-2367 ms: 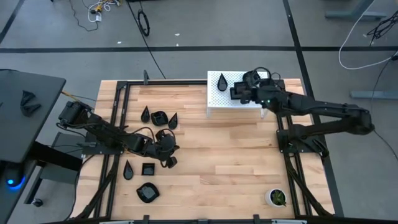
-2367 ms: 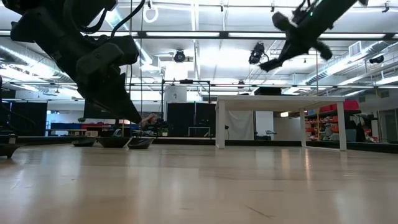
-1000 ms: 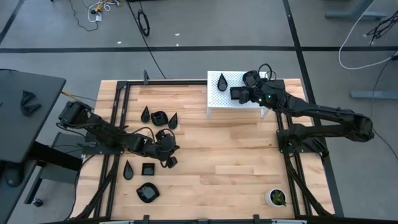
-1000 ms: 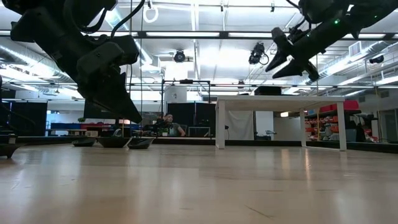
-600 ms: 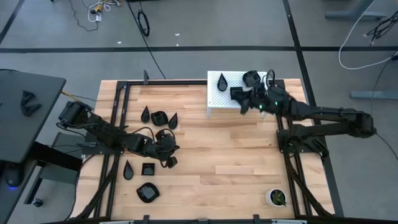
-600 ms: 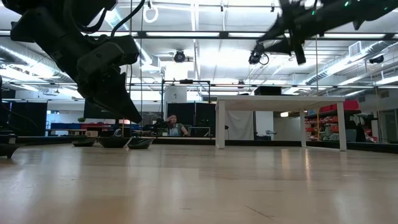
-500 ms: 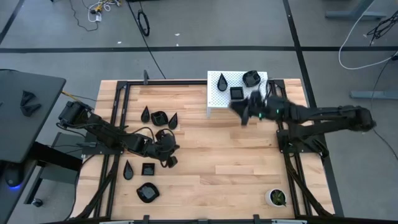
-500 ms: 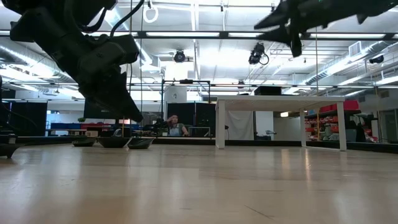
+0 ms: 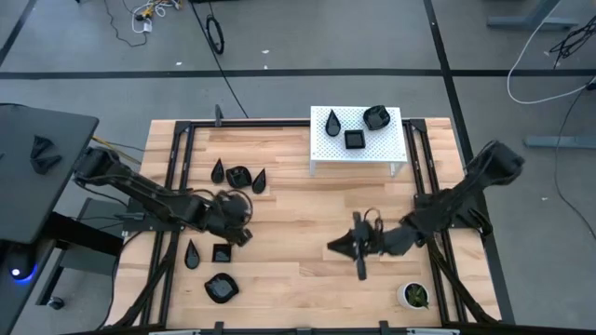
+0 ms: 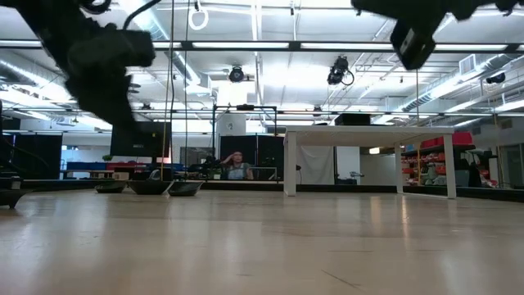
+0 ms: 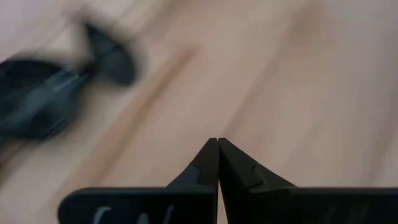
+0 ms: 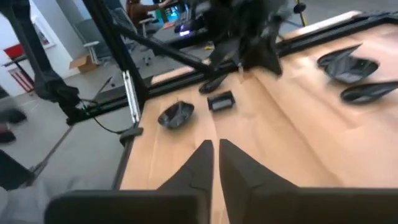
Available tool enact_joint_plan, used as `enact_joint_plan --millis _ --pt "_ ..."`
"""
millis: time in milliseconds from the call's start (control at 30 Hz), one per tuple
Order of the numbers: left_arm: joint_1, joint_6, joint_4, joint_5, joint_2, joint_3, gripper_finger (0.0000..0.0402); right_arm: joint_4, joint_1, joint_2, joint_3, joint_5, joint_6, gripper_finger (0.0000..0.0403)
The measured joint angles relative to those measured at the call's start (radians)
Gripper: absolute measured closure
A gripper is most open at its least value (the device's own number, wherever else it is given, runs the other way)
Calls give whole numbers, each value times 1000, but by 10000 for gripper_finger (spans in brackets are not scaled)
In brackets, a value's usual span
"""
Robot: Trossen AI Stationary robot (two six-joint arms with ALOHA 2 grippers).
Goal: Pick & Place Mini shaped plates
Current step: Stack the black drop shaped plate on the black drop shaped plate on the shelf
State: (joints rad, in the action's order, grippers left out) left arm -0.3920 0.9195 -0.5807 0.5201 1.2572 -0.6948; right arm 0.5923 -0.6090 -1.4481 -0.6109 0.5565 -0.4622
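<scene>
No text, label, brand, number or sign can be read anywhere in these views.

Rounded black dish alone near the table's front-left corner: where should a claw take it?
Probably by its rim, coming straight down. The rounded dish lies flat on the table, apart from the square dish, so one finger could go inside the rim and one outside.
</scene>
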Motion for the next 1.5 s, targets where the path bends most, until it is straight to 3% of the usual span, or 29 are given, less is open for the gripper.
enact_joint_plan --millis 133,300,533,633,833,1067,1500 --pt "45 136 -235 52 -43 -4 396 157 7 -151 0 12 9 386" --pt "227 214 -389 12 -55 42 370 264 55 -252 0 12 26 390" --pt "614 -18 -338 -103 -53 123 291 291 113 -262 0 3 -1 390" --pt "778 -113 -298 -93 -53 132 262 306 119 -260 0 2 3 390" --pt "991 -305 -92 -209 -53 132 249 305 119 -260 0 1 3 389" --pt "1110 -373 -49 -277 -28 133 283 305 119 -260 0 1 3 389" --pt "1135 -408 114 -357 -13 241 302 304 119 -260 0 2 4 389"
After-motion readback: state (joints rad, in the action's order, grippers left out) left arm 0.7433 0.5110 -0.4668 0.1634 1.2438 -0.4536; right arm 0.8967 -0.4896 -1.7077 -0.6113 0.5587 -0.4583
